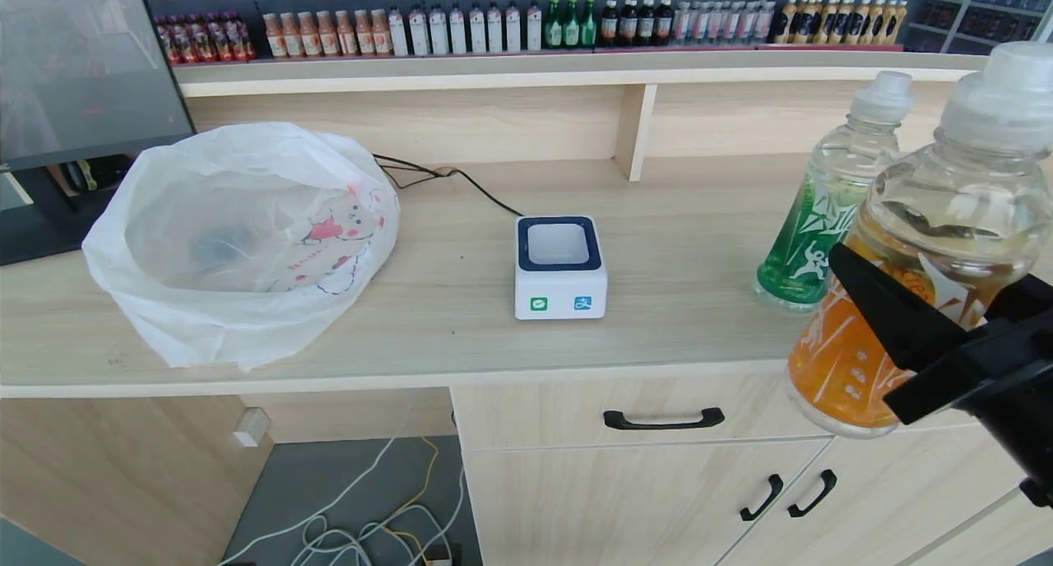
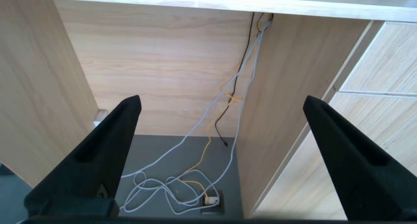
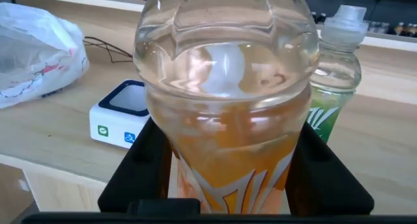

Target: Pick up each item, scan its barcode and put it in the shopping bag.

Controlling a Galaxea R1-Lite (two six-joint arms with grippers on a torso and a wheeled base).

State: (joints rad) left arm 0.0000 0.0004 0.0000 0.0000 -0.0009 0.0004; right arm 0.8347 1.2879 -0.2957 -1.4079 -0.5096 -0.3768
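Nearest you, your left hand [image 2: 221, 103] hangs below the surface's [image 1: 674, 245] front edge, fingers spread wide and holding nothing, likely parked clear of the work. At 4 o'clock your right hand [image 1: 946, 319] is clamped round the lower half of the orange bottle [image 1: 946, 220], upright and off the surface, a grip that should let you turn its label to the reader. The scanner [image 1: 560, 266] sits mid-surface, window up. The green bottle [image 1: 823, 212] stands at its 3 o'clock, awaiting its turn. At its 9 o'clock the bag [image 1: 164, 319] gapes open to receive items.
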